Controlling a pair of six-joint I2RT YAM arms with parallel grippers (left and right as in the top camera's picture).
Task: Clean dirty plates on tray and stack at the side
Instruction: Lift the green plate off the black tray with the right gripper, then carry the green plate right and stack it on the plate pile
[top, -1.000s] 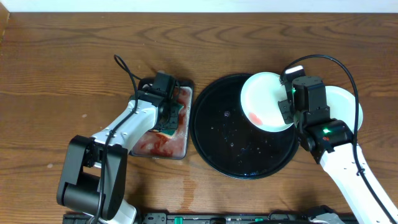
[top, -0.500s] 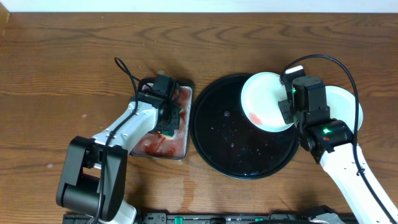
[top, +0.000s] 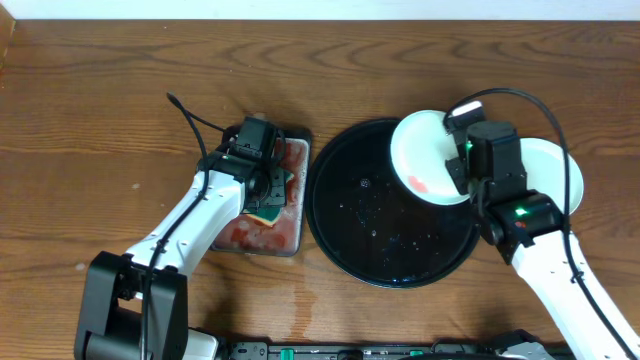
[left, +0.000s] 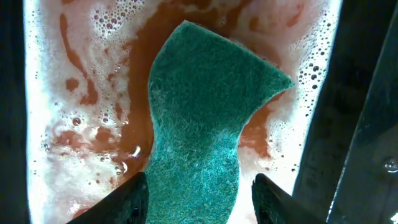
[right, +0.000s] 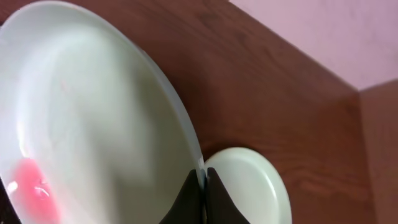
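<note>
A: So, the smeared plate (top: 428, 158)?
B: Tilted, red smear inside, up over the tray (top: 380, 245) at its upper-right rim. Right gripper (right: 200, 186) pinches its edge, jaws closed on it.
A: Other plates?
B: Second plate (top: 558, 172) flat on the table (top: 100, 100), just right of the tray, partly under the arm.
A: Left side?
B: Left gripper (left: 202, 202) is open above a green sponge (left: 205, 112) in the metal tray (top: 298, 225) of foamy red liquid.
</note>
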